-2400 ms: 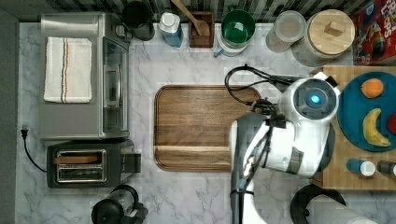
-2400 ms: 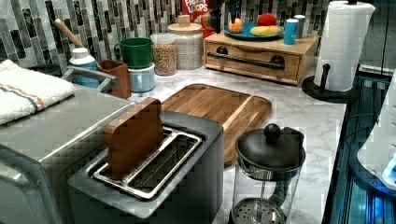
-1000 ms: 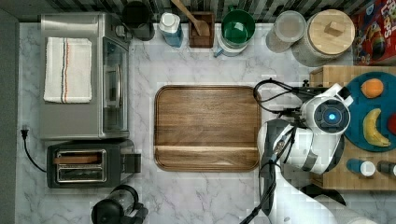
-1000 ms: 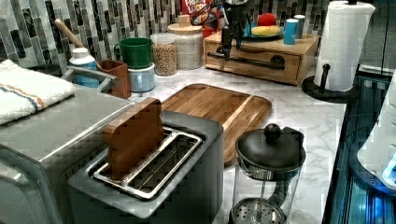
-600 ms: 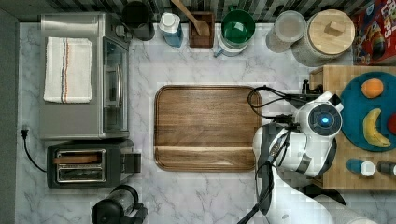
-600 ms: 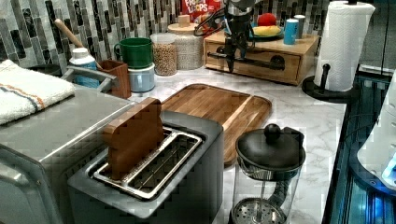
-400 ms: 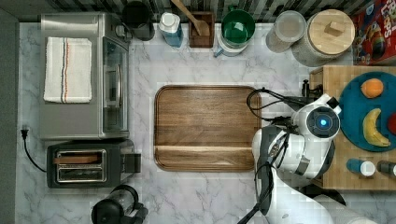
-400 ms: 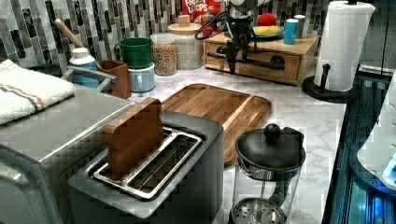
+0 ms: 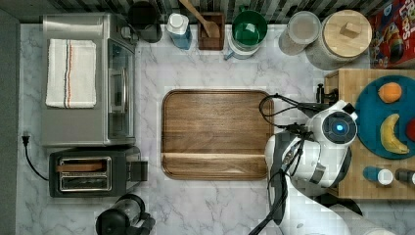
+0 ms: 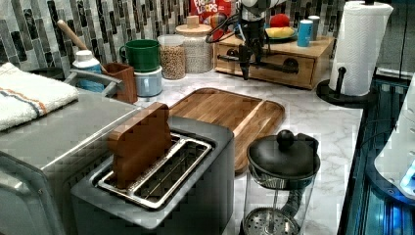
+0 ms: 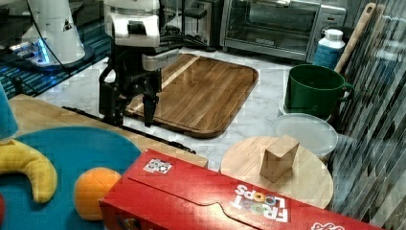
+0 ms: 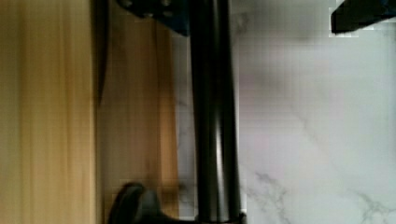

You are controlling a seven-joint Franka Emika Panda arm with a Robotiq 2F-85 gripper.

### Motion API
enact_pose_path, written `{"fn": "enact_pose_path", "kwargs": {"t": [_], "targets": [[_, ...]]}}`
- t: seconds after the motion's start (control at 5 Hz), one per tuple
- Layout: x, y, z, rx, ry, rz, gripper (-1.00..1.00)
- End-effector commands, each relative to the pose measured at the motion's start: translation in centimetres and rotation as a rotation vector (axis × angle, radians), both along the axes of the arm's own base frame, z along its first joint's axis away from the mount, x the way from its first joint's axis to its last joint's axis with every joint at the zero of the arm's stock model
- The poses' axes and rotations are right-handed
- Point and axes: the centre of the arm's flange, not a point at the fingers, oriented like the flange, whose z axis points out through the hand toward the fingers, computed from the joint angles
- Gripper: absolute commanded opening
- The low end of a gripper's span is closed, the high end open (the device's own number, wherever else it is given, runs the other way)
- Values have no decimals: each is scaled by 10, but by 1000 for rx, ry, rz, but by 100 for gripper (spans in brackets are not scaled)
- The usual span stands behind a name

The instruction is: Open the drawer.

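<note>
The drawer [image 10: 274, 66] is a light-wood box at the back of the counter, with a long black bar handle [image 10: 266, 64] across its front. My gripper [image 10: 249, 63] hangs straight down in front of it. In the right view the gripper [image 11: 130, 115] is open, and its two fingers stand either side of the handle [image 11: 167, 140]. The wrist view has the handle [image 12: 212, 116] running between the two fingertips [image 12: 154, 11], closer to the one by the drawer front [image 12: 135, 116]. From above, the arm's wrist [image 9: 337, 128] covers the gripper at the drawer's edge [image 9: 342, 78].
A dark wooden tray [image 9: 215, 134] lies on the marble beside the arm. A teal plate [image 9: 372, 105] with fruit and small bottles sit on top of the drawer box. A paper towel roll [image 10: 359, 46], jars [image 9: 342, 36] and a cereal box [image 11: 215, 201] stand close by.
The arm swung from over the tray to the drawer's front. The gripper then came down until its fingers reached the handle.
</note>
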Motion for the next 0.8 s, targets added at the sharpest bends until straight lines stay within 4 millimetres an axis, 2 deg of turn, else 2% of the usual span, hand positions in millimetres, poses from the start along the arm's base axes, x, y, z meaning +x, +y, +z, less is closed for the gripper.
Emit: {"fn": "enact_pose_path", "kwargs": {"t": [0.2,0.4,0.8], "targets": [[65,118,21,63,-64,161,100],[63,161,8,39,-95,211,100],[61,233,4,81,-55,215,100]]}}
